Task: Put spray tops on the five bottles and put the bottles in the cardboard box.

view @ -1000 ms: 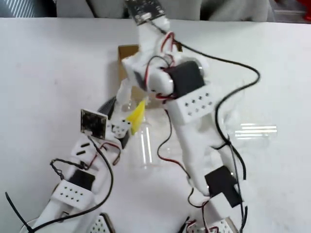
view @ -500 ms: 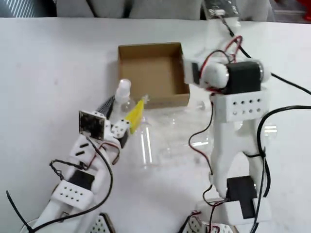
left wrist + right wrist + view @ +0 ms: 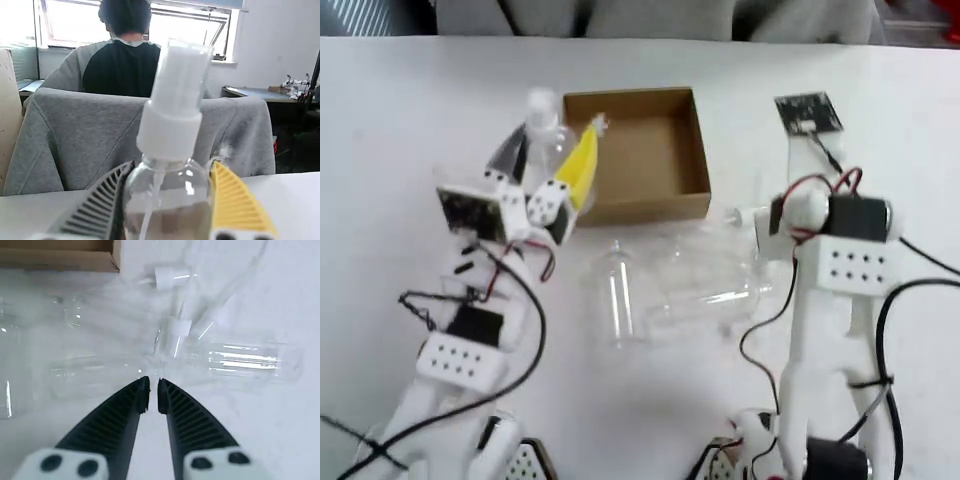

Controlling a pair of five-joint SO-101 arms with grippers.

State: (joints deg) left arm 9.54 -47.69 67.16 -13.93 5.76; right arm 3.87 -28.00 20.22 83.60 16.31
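My left gripper (image 3: 167,210) is shut on a clear bottle (image 3: 170,200) fitted with a white spray top (image 3: 175,110); the grey and yellow fingers flank its body. From above, this bottle (image 3: 542,125) is held just beside the left wall of the open cardboard box (image 3: 685,150). Clear bottles without tops (image 3: 618,298) lie on the table in front of the box. My right gripper (image 3: 150,390) is shut and empty, low over lying clear bottles (image 3: 250,360), with three white spray tops (image 3: 170,276) beyond its tips.
The right arm (image 3: 840,270) stands to the right of the box, with cables trailing beside it. A grey garment over a chair and a seated person are behind the table's far edge. The box corner (image 3: 60,257) sits past the bottles.
The left gripper has carried the capped bottle away from the table's front, up beside the box's left wall. The right arm has swung off the box to the right and drawn back.
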